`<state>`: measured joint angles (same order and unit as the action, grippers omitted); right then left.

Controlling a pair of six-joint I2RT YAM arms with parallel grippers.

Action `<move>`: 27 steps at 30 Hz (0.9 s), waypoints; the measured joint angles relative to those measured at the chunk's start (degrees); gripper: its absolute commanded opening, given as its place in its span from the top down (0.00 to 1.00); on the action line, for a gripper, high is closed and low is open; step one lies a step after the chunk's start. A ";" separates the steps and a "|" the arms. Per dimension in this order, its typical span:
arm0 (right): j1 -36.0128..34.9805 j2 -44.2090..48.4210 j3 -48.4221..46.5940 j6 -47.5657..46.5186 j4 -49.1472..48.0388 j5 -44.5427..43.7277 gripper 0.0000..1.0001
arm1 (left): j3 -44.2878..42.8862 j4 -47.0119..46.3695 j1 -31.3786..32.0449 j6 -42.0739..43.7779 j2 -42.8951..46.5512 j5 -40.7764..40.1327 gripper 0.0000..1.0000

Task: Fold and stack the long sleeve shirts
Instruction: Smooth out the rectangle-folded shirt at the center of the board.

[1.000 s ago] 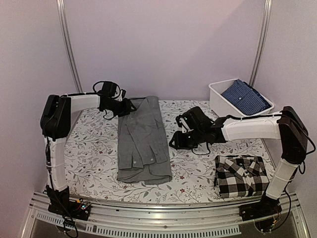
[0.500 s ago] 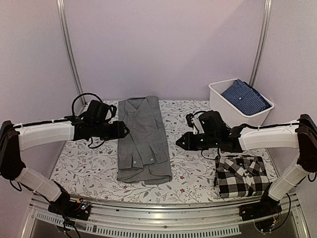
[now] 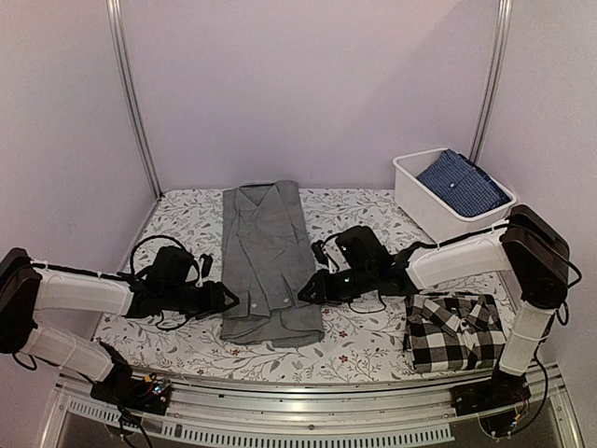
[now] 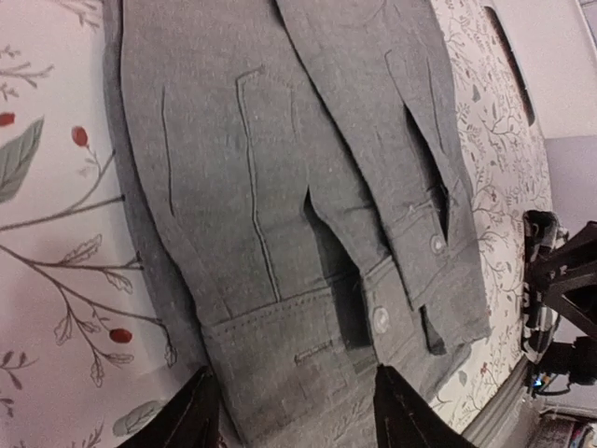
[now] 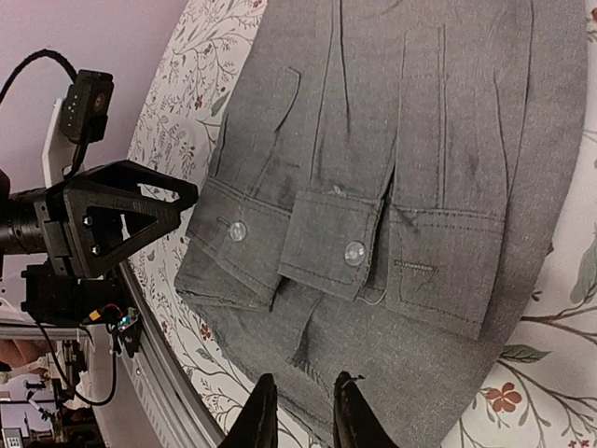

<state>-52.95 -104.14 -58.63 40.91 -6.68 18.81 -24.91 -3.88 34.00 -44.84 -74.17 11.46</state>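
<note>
The grey shirt (image 3: 269,261) lies flat in the middle of the top view on the flower-printed desk (image 3: 364,210). It makes a long narrow shape, collar toward the top of the frame, with the sleeves laid down the front and the buttoned cuffs (image 5: 326,252) ending near the lower hem

The left arm (image 3: 84,294) reaches in low from the lower left, and the left jaws sit just beside the shirt's lower left edge. In the left wrist view the two fingers (image 4: 191,415) stand spread wide at the bottom of the frame, with the hem end of the shirt showing between them

The right arm (image 3: 457,257) stretches in from the right, and the right jaws are at the shirt's lower right edge. In the right wrist view the fingers (image 5: 263,411) stand close together, and grey cloth shows in the narrow gap between them; whether they nip the cloth cannot be told

The checked shirt (image 3: 454,331) sits folded as a rectangle at the lower right of the top view, apart from the grey one. A white bin (image 3: 420,201) at the upper right holds a blue cloth (image 3: 462,182)
</note>
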 measured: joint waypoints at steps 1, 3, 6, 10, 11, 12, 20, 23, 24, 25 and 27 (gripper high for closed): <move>-0.37 -1.01 0.00 0.44 -0.17 0.46 0.81 | 1.53 -1.31 0.04 -0.81 0.02 1.20 0.45; -1.11 -3.13 -0.04 1.44 -0.31 1.79 0.81 | 4.59 -3.82 0.24 -2.47 0.02 3.76 0.45; -2.29 -6.12 -0.09 3.21 -0.61 2.89 0.81 | 7.15 -6.16 0.90 -4.72 0.26 6.40 0.45; -3.39 -7.48 1.29 5.86 -1.66 2.89 0.81 | 8.37 -7.17 1.64 -6.95 0.96 8.09 0.47; -3.61 -7.48 2.29 6.56 -2.43 2.93 0.81 | 8.52 -7.15 1.73 -7.45 1.09 8.24 0.47; -3.67 -7.48 3.26 7.19 -3.45 3.04 0.80 | 8.59 -6.97 1.79 -7.78 1.31 8.31 0.47; -3.41 -2.54 5.60 7.10 -0.13 1.81 0.61 | 7.65 4.04 2.54 -10.05 11.23 4.96 0.45; -1.92 1.14 5.60 5.60 2.19 1.36 0.56 | 5.33 7.19 1.64 -9.81 13.42 3.15 0.52; -0.72 2.27 5.57 5.20 2.43 1.44 0.55 | 4.87 7.28 0.85 -9.64 13.38 3.19 0.53; 0.55 3.08 5.55 4.61 2.47 1.66 0.54 | 4.63 7.10 -0.22 -9.44 12.94 3.56 0.53; 2.91 3.41 5.01 3.58 2.69 2.03 0.54 | 4.31 6.51 -2.64 -8.66 10.91 4.59 0.56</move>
<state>-50.04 -100.73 -53.63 44.49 -3.99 20.84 -20.60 2.63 31.35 -53.49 -63.26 16.05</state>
